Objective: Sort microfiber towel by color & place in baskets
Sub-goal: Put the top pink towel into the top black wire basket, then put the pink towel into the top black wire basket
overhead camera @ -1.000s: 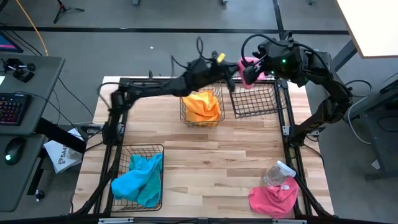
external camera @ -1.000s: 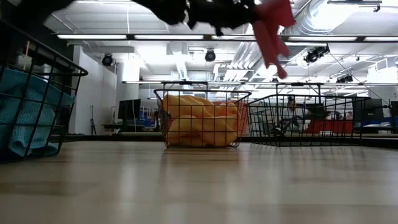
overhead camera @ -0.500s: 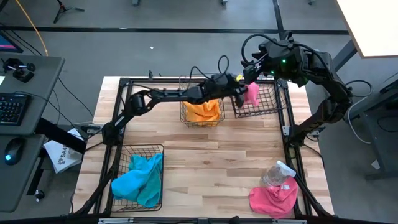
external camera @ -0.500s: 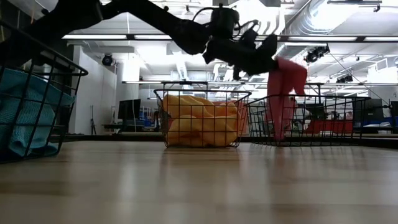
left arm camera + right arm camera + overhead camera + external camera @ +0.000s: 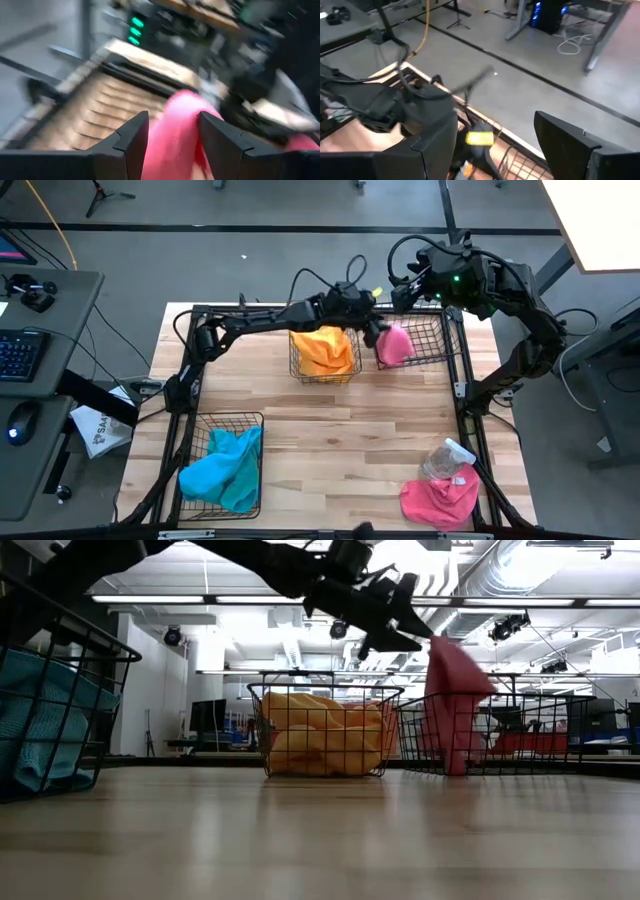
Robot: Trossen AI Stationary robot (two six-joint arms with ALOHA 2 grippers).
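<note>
Left gripper: seen over the near-left edge of the far-right basket; its fingers are spread, with pink cloth between and just beyond them in the left wrist view. Whether the cloth is touched cannot be told.
Pink towel: bunched in the far-right basket, directly under and just right of the left gripper; in the low view it is seen standing in a peak from the basket floor up toward the gripper tips.
Right gripper: held above the far edge of the table, behind the far-right basket; its fingers are set wide apart with nothing between them.
Orange-yellow towels: piled in the middle basket, just left of the left gripper.
Turquoise towel: draped in the near-left basket, well apart from both grippers.
Second pink towel: lying on the table at the near-right corner, touching a clear spray bottle.
</note>
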